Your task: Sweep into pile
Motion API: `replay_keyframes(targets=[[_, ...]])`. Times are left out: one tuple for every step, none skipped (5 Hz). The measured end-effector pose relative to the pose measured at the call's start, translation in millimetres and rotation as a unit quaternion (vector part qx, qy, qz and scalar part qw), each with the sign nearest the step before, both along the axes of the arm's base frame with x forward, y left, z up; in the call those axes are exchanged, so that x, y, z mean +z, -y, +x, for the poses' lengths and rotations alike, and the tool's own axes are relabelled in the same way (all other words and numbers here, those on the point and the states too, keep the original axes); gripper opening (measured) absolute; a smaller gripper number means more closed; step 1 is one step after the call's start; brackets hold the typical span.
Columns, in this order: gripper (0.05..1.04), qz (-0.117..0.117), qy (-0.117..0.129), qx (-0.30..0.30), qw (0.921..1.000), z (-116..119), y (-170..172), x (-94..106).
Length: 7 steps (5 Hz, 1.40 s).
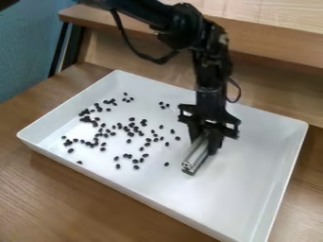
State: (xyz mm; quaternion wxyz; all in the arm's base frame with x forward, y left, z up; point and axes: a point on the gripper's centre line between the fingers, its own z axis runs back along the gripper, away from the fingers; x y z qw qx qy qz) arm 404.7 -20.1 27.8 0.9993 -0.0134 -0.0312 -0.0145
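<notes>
The black metal and plastic arm (142, 12) comes in from above and to the left of the black two-finger tool (206, 141), slanting down to a bulky black joint (184, 23) above it. From there the slim black wrist section (211, 71) drops nearly upright to the tool, which points downward, its two black fingers (216, 142) closed on their grip. A thin black cable (157, 61) loops out above and left of the tool

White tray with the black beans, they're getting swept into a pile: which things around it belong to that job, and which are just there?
Part of the job:
- beans
- tray
- metal bar, held by the gripper

Just there:
- wooden table
- wooden ledge behind
- blue wall
</notes>
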Motion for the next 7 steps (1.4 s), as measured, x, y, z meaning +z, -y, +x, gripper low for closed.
replay_keyframes(targets=[[0.405,0.005,0.0,-0.001,1.0,1,-19,-1.7],[0.405,0.015,0.001,-0.009,0.9998,3,-37,-2.4],[0.405,0.021,-0.002,-0.012,0.9997,1,-60,-2.7],[0.405,0.022,-0.005,-0.007,0.9997,-5,-86,-4.0],[0.405,0.019,-0.006,0.01,0.9997,-11,-110,-3.9],[0.405,0.014,-0.012,0.044,0.9988,-23,-139,-4.2],[0.405,0.012,-0.018,0.064,0.9977,-33,-155,-5.3]])
